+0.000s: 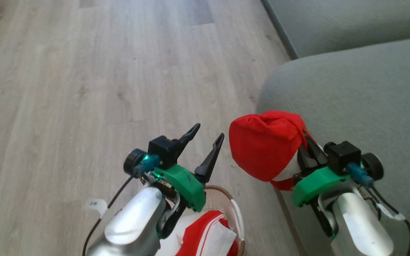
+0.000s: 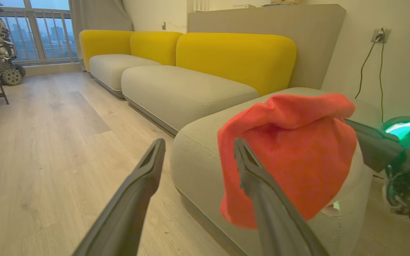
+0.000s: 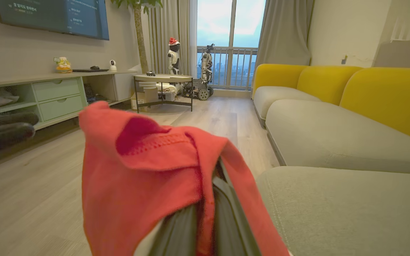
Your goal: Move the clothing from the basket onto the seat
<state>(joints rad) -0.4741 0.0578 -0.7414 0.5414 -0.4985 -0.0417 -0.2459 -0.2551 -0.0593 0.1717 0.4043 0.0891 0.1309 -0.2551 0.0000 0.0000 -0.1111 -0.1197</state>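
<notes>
A bright-red piece of clothing (image 1: 263,144) with a white patch hangs bunched from my right gripper (image 1: 307,142), which is shut on it at the near left corner of the grey-green seat (image 1: 354,103). In the right wrist view the red cloth (image 3: 144,177) drapes over the closed fingers (image 3: 226,217). My left gripper (image 1: 210,130) stands open and holds nothing, above the basket (image 1: 226,195), just left of the hanging garment (image 2: 297,153). A second red-and-white garment (image 1: 208,234) lies in the basket, partly hidden by my left forearm.
Pale wood floor (image 1: 66,89) stretches to the left and ahead. More grey cushions with yellow backs (image 2: 233,57) run along the wall. A low cabinet (image 3: 55,96), a round table (image 3: 162,78) and other robots stand far off by the window.
</notes>
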